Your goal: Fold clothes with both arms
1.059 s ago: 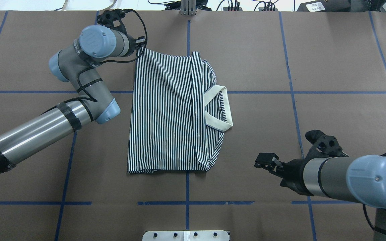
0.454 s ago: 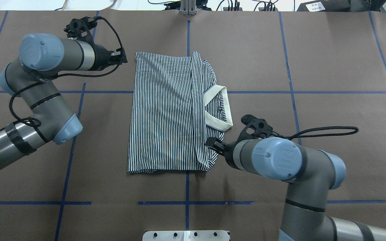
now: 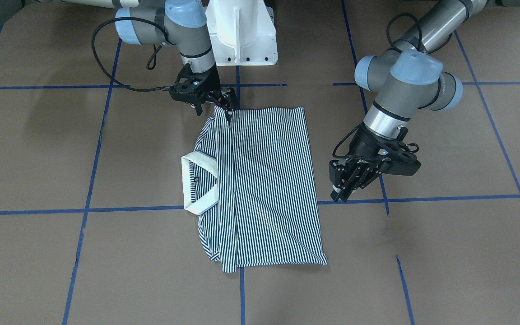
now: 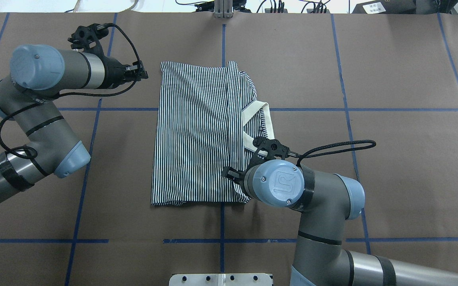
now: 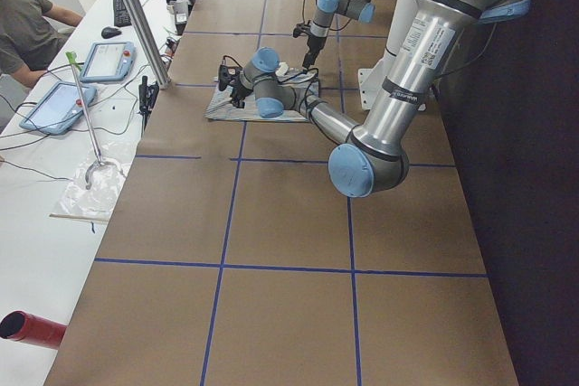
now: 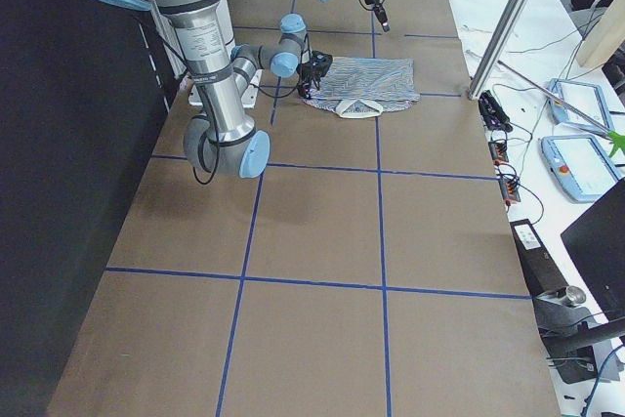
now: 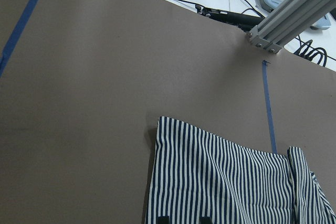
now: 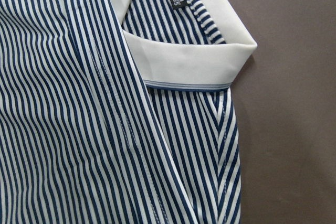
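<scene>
The striped polo shirt (image 4: 197, 135) lies folded into a tall rectangle at the middle of the table, its cream collar (image 4: 254, 110) facing right. It also shows in the front view (image 3: 264, 180). My left gripper (image 4: 142, 73) is open and empty, hovering beside the shirt's far left corner, apart from it (image 3: 342, 192). Its wrist view shows that corner (image 7: 226, 182). My right gripper (image 4: 227, 173) is open over the shirt's near right part, with one fingertip at the folded edge (image 3: 212, 110). Its wrist view shows the collar (image 8: 184, 61) and the fold close up.
Brown paper with blue tape lines (image 4: 223, 240) covers the table. The white pedestal base (image 3: 242, 27) stands on the near side of the shirt. An aluminium post (image 4: 223, 10) and cables line the far edge. A white plate (image 4: 221, 280) sits at the near edge.
My left gripper has let go of the shirt's far left corner and drawn back left. My right arm has swung in from the right to over the shirt's near right part.
</scene>
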Available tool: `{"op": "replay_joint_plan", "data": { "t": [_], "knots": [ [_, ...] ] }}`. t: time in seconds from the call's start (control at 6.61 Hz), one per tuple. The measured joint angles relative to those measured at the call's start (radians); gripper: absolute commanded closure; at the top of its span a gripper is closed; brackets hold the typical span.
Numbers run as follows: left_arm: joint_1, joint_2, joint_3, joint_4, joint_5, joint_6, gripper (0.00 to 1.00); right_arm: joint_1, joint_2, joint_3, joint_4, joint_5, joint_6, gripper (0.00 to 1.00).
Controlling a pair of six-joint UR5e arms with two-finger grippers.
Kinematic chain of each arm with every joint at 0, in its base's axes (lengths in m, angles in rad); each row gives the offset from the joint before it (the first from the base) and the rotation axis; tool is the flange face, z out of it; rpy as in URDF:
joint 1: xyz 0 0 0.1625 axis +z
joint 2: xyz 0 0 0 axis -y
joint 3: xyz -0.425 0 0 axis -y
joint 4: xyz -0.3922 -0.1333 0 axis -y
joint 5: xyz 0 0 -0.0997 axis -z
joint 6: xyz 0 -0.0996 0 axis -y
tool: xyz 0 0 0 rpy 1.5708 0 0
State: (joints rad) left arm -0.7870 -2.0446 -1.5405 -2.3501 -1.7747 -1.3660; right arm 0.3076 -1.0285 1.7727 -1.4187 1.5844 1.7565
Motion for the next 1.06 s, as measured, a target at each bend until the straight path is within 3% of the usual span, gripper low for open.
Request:
{"op": "replay_joint_plan", "data": {
  "t": [0.15, 0.45, 0.6, 0.91, 1.06],
  "knots": [
    [0.001, 0.0, -0.001, 0.0, 0.0, -0.001, 0.68, -0.004, 0.003, -0.013, 0.0, -0.002, 0.043, 0.29],
    [0.003, -0.003, -0.002, 0.0, 0.0, -0.002, 0.68, -0.013, -0.003, -0.031, -0.001, -0.004, 0.099, 0.3],
    [0.004, -0.006, -0.002, 0.001, 0.0, -0.01, 0.68, -0.018, -0.008, -0.035, -0.004, -0.004, 0.118, 0.37],
    [0.005, -0.01, -0.001, 0.002, 0.0, -0.032, 0.68, -0.027, -0.008, -0.036, -0.009, -0.005, 0.15, 1.0],
    [0.006, -0.01, -0.001, 0.002, 0.0, -0.035, 0.68, -0.029, -0.006, -0.036, -0.01, -0.004, 0.156, 1.0]
  ]
}}
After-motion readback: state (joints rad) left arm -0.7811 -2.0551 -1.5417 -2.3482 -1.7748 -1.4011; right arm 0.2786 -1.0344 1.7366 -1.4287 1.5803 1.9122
